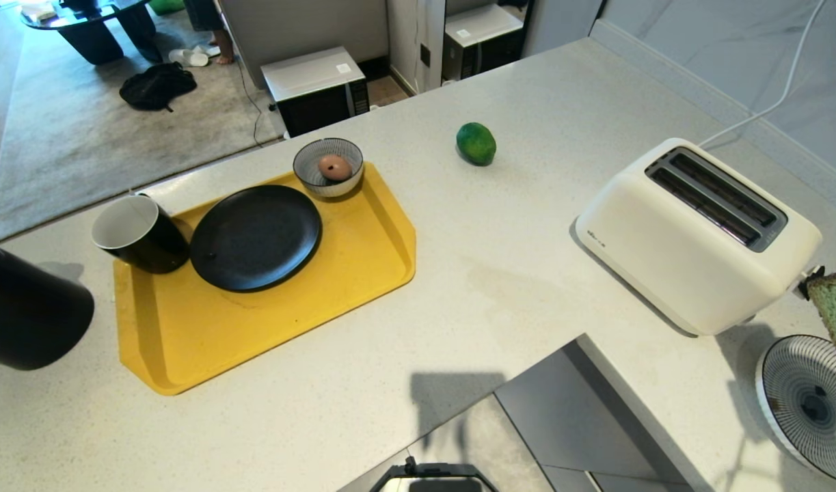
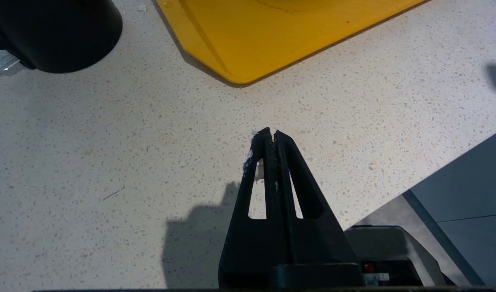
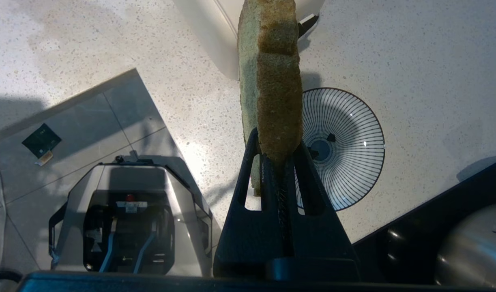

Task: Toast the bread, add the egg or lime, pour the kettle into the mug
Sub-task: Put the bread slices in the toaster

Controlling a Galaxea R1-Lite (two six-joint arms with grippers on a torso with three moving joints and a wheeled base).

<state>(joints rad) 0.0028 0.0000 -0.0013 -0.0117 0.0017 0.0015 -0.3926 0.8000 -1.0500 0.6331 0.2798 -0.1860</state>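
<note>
Bread [image 3: 272,81] is what I have in hand: the right gripper [image 3: 278,156] has its jaws clenched on one edge of the pale green slice, which stands on edge in the air over the striped plate [image 3: 345,150], just beside the near end of the toaster [image 1: 698,232]. I judge it light and soft, a spongy crumb under a thin brown crust. The jaws pinch only a small strip at the edge, so the slice could flop or tear there if I swing it fast. I would rather not squeeze harder; the hold looks enough for the weight. Held on edge it suits the slots [image 1: 715,197], but I would need to line its thin profile up with one of them, since a soft slice buckles if it catches on the rim.

Further out across the tabletop [image 1: 513,273], the lime [image 1: 476,143] lies alone, well apart from the toaster; it looks firm, rounded and likely to roll, so a grip across its middle seems best. On the yellow tray [image 1: 363,266] stand the mug [image 1: 139,234], a black plate [image 1: 255,236] and a striped bowl [image 1: 329,166] with an egg [image 1: 334,167] in it. The kettle [image 1: 28,311] stands at the far left of the tabletop, off the tray. My left gripper [image 2: 271,134] hangs over bare tabletop near the tray's corner, jaws clenched on nothing.
</note>
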